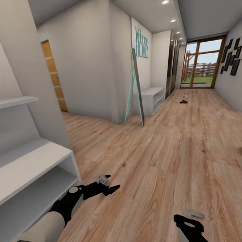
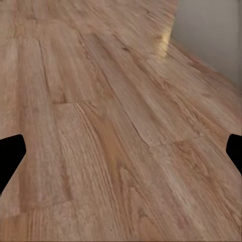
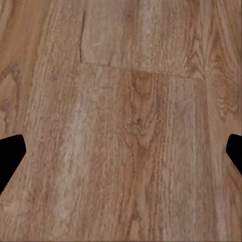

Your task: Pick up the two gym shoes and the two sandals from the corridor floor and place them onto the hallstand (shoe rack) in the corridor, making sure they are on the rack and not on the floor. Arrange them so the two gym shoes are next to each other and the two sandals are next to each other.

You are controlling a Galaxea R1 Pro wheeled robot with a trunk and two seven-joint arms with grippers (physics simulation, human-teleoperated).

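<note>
while both jaws hang released over the corridor floor (image 1: 167, 150), the hallstand (image 1: 26, 168) stands left.

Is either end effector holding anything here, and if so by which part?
Nothing is held. The left end effector and right end effector are both open, with bare corridor floor between their fingertips. Small shoe-like things lie far down the corridor.

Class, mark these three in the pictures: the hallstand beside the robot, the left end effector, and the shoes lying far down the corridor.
hallstand (image 1: 29, 162), head view, on its bench top.
left end effector (image 1: 109, 184), head view, midway between its fingertips.
shoes (image 1: 183, 101), head view, on the dark one; too small to tell which kind.
</note>
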